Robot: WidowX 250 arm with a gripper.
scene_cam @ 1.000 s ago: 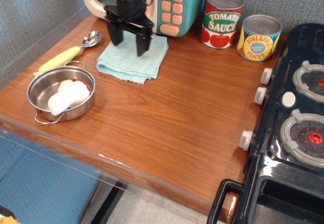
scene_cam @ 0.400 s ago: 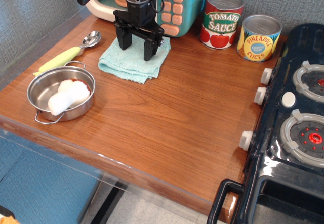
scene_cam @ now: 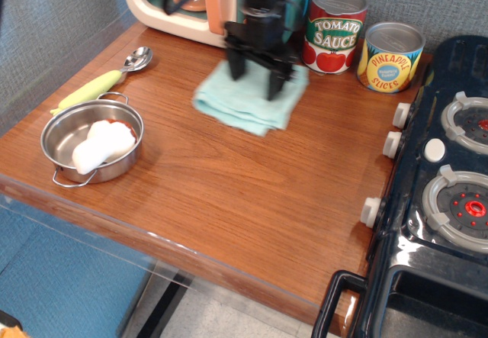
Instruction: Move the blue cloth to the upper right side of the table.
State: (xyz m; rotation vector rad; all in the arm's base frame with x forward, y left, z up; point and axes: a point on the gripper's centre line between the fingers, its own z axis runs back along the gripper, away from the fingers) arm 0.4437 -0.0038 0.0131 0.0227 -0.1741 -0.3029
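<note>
The blue cloth (scene_cam: 248, 107), a folded light aqua towel, lies on the brown wooden table (scene_cam: 252, 193) at the back middle, just left of the tomato sauce can. My black gripper (scene_cam: 256, 77) stands upright over the cloth's back half. Its two fingers are spread wide and their tips rest down on the cloth. The image is motion-blurred around the cloth and gripper. The arm hides the cloth's far edge.
A tomato sauce can (scene_cam: 335, 29) and a pineapple slices can (scene_cam: 390, 56) stand at the back right. A toy microwave (scene_cam: 179, 6) is at the back left. A metal bowl (scene_cam: 57, 120) holding white pieces and a yellow-handled spoon (scene_cam: 103, 82) are at the left. A black toy stove (scene_cam: 442, 201) fills the right side.
The gripper has moved right along the back of the table, and the cloth has slid right with it, from in front of the microwave towards the tomato can.
</note>
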